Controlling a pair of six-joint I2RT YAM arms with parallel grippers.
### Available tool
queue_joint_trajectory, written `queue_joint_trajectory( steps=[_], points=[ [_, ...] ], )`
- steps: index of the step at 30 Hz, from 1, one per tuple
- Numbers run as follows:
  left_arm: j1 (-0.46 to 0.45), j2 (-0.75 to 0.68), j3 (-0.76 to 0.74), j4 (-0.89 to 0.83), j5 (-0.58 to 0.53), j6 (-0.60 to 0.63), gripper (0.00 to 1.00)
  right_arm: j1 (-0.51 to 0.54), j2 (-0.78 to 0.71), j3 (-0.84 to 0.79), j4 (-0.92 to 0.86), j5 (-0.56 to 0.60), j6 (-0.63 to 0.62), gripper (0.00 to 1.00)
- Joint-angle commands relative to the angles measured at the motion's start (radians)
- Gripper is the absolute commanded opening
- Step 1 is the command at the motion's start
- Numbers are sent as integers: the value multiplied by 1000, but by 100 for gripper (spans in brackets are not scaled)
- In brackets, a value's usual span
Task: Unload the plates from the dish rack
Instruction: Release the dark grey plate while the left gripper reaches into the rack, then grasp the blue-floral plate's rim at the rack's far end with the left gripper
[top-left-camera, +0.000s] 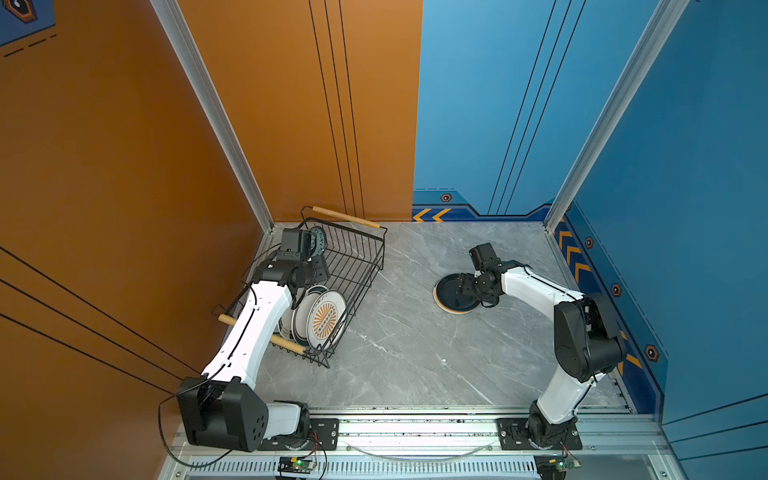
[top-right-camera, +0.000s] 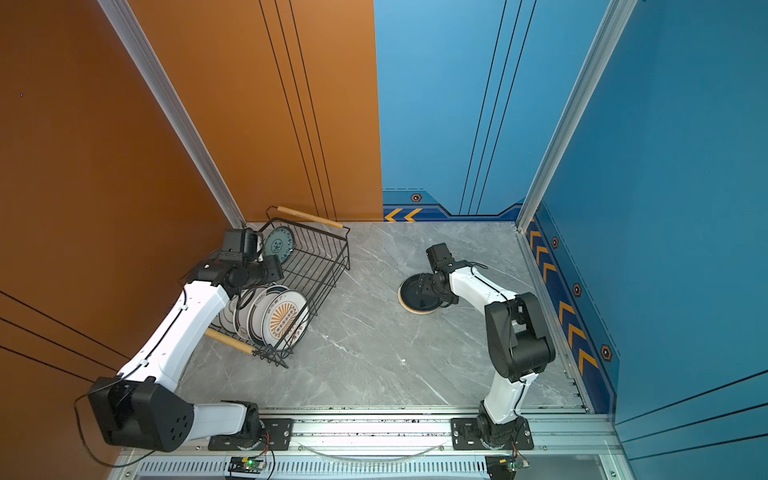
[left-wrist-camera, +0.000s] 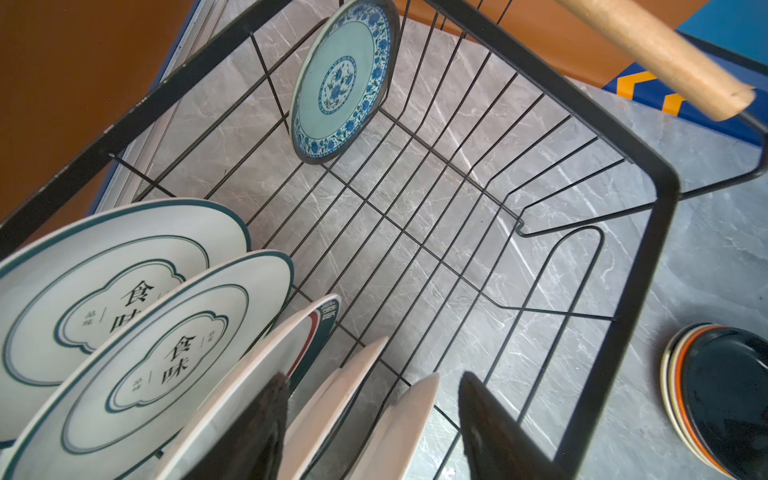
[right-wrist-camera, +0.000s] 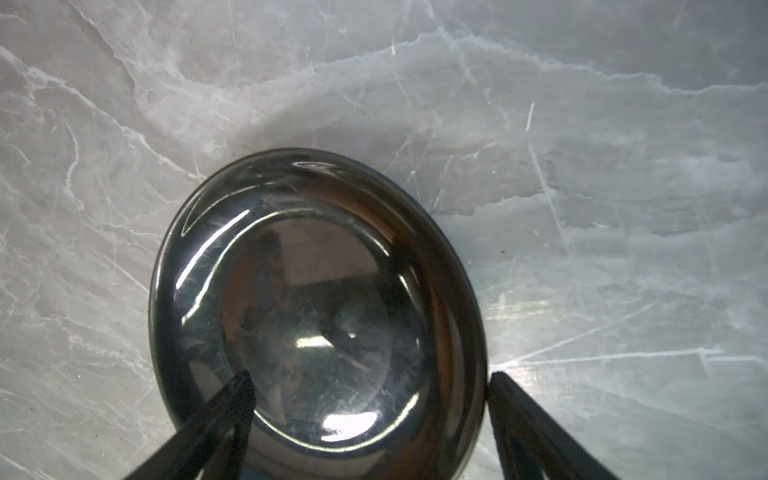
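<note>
Tabletop (top-left-camera: 415, 340) first: we see grey marble, with the dish rack (top-left-camera: 360, 282) standing skewed near the far left corner, well apart from a stack of small plates (top-left-camera: 449, 293) lying flat towards the right. Five large plates (top-left-camera: 326, 318) stand on edge in the near end of the rack, leaning on one another. One teal-patterned plate (left-wrist-camera: 343, 79) leans alone against the far wall. The black plate (right-wrist-camera: 316, 299) tops the stack, with orange and cream rims showing under it. Our right claw (right-wrist-camera: 370, 374) sits low over that plate with its jaws apart, one finger over the inside and one outside the rim, gripping nothing. We judge the set-down done or nearly so. Our left claw (left-wrist-camera: 372, 376) hangs over the large plates with its jaws apart and two plate edges between the fingers, clamped on neither. We see two risks. If the right arm pulls away sideways rather than upward, the inner finger could catch the rim and drag the black plate off the stack. If the left claw closes where it is, it may pinch two plates together. Lifting them could then tip the leaning neighbours or snag the wire rack and shift it.
</note>
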Motion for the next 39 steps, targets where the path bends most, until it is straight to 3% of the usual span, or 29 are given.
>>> queue_joint_trajectory(
  steps=[1,8,16,21,24,39],
  points=[
    [12,39,50,-16,-25,44,67,20,41,52,-61,49,-30,88],
    [37,154,113,-7,-34,87,67,34,89,68,-72,64,-44,90],
    [48,303,231,-5,-91,155,65,22,22,39,-72,107,-47,91],
    [58,416,331,-6,-145,251,65,13,-23,22,-67,99,-52,100],
    [78,490,397,-6,-86,285,65,4,-33,13,-59,81,-51,100],
    [131,680,593,20,-46,422,69,-48,-140,-72,-36,-40,-72,100]
  ],
)
